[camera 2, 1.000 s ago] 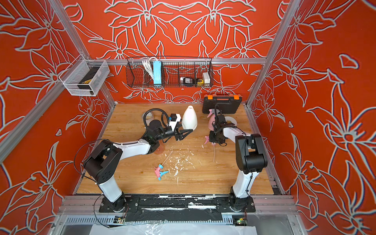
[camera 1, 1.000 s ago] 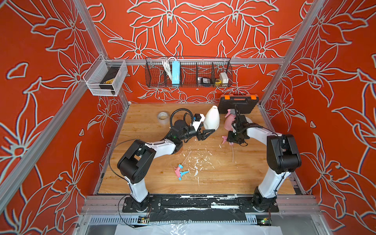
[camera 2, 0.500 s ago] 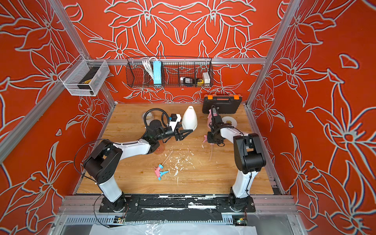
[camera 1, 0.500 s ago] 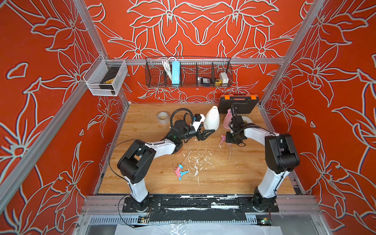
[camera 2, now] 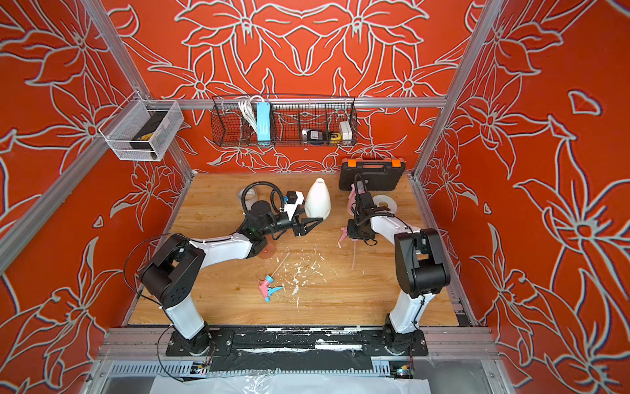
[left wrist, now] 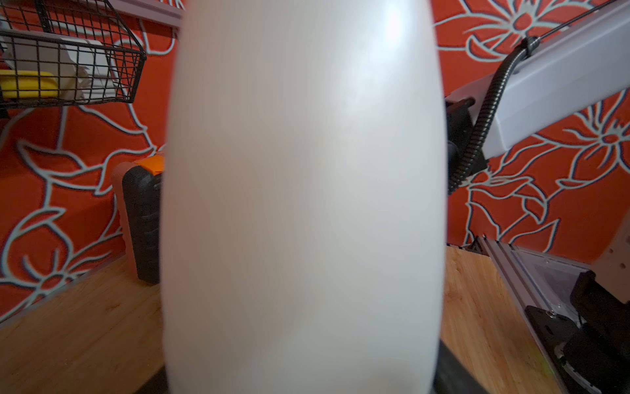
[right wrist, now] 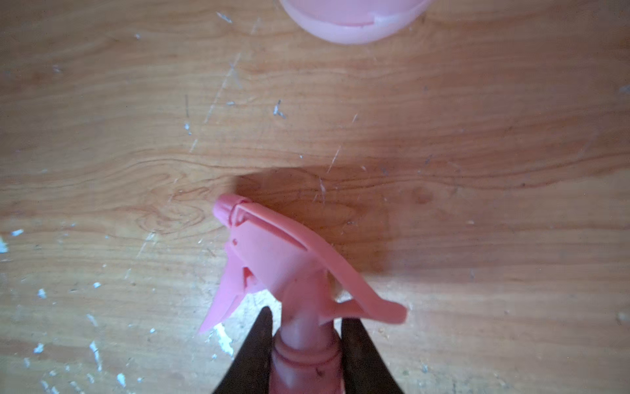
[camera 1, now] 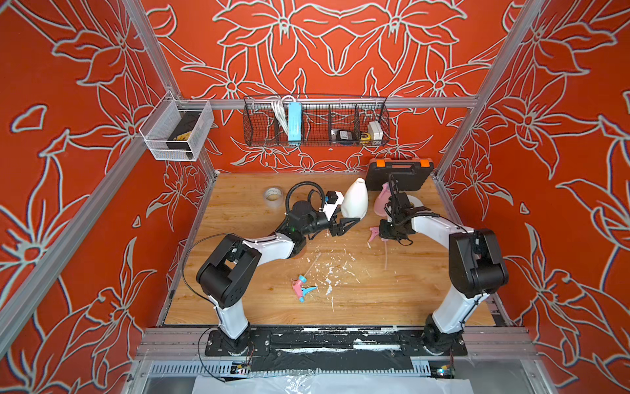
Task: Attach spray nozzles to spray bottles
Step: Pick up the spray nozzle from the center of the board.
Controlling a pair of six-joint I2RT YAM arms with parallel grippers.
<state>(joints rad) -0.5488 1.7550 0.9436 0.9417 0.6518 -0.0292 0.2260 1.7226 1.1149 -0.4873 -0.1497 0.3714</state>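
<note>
The left arm lies low over the counter (camera 1: 238,211), forearm stretched toward the far middle, wrist level. Its end effector (camera 1: 347,225) is clamped on the base of the upright white bottle (camera 1: 354,201), which fills the left wrist view. The right arm folds at a raised elbow and reaches inward, wrist turned down. Its end effector (right wrist: 303,314) is closed on the neck of the pink nozzle (right wrist: 272,252), which lies on the counter near the pink bottle (camera 1: 381,204). A pink-and-blue nozzle (camera 1: 301,286) lies nearer the front.
</note>
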